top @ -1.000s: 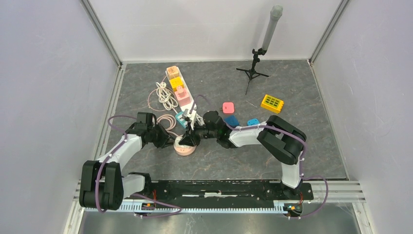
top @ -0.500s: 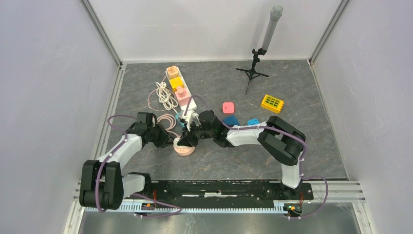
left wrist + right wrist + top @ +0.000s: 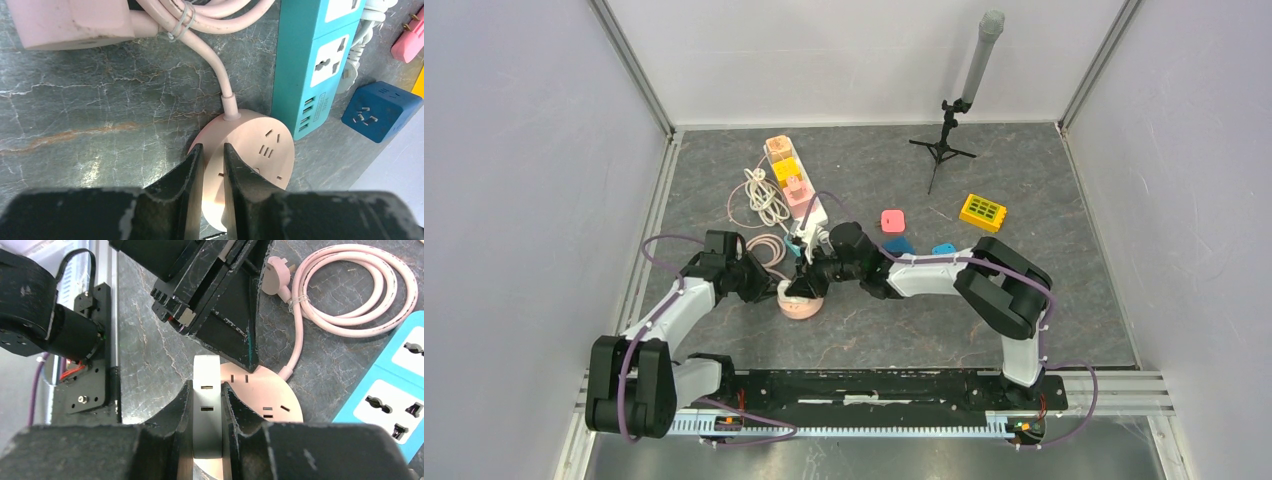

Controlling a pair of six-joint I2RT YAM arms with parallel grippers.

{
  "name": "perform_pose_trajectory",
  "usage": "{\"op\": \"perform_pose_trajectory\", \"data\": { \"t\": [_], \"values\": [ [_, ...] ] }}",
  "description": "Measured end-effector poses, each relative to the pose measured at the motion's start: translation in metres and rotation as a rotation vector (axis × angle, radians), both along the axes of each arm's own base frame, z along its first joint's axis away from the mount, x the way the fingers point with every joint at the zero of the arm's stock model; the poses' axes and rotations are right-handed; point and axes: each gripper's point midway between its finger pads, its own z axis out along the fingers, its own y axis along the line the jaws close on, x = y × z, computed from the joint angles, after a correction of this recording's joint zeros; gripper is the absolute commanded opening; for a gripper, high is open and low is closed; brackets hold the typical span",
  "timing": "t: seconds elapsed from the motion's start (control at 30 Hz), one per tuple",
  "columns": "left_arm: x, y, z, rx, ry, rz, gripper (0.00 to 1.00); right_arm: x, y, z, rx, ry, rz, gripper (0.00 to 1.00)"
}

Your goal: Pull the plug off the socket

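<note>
A round pink socket lies on the grey table between the two arms. My left gripper is shut on its near rim, one finger on each side of the edge, and the socket's face with its slots shows past the fingertips. My right gripper is shut on a white block-shaped plug that stands over the socket. The fingers hide whether its pins still sit in the socket. In the top view the right gripper hangs just above the socket, with the left gripper at its left side.
A teal power strip lies just beyond the socket, with a blue cube adapter beside it. The socket's pink cord coils nearby. Farther back are a multicoloured power strip, a pink plug adapter, a yellow block and a tripod.
My right gripper has shifted a little left and back with the plug. The socket has slid slightly left. The left arm has barely moved.
</note>
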Motion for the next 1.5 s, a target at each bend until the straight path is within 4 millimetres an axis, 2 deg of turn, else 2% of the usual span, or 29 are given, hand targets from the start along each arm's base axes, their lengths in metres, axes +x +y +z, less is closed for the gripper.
{"op": "perform_pose_trajectory", "data": {
  "t": [0.13,0.4,0.47,0.63,0.73,0.8,0.97,1.1,1.23,1.3,1.4,1.5],
  "values": [
    [0.001,0.000,0.001,0.008,-0.008,-0.001,0.26,0.000,0.000,0.003,0.015,0.057,-0.011,0.00],
    [-0.004,0.002,-0.003,0.025,0.014,0.001,0.29,-0.018,0.006,-0.007,-0.027,-0.033,0.040,0.00],
    [-0.004,0.003,-0.002,0.032,0.018,0.005,0.35,-0.018,0.006,-0.007,-0.027,-0.023,0.035,0.00],
    [-0.008,0.015,0.001,0.110,0.054,0.035,0.59,-0.012,0.008,-0.003,-0.015,-0.001,-0.016,0.00],
    [-0.004,0.026,0.011,0.170,0.049,0.067,0.72,-0.006,0.008,-0.004,-0.016,0.014,-0.064,0.00],
    [0.005,0.035,0.024,0.213,0.023,0.094,0.76,-0.002,0.007,-0.004,-0.019,0.028,-0.102,0.00],
    [0.020,0.052,0.054,0.292,-0.057,0.156,0.76,0.010,0.008,-0.014,-0.040,0.053,-0.184,0.00],
    [0.011,0.066,0.068,0.344,-0.091,0.199,0.63,0.024,0.018,-0.018,-0.042,0.071,-0.245,0.00],
    [0.001,0.058,0.080,0.285,-0.160,0.186,0.54,0.031,0.025,-0.018,-0.034,0.099,-0.282,0.00],
    [-0.008,0.048,0.071,0.234,-0.157,0.153,0.54,0.034,0.029,-0.019,-0.032,0.120,-0.295,0.00],
    [-0.029,0.033,0.039,0.160,-0.078,0.100,0.53,0.037,0.038,-0.019,-0.026,0.158,-0.309,0.00],
    [-0.044,0.024,0.015,0.114,0.008,0.073,0.52,0.038,0.040,-0.020,-0.021,0.195,-0.318,0.00]
  ]
}}
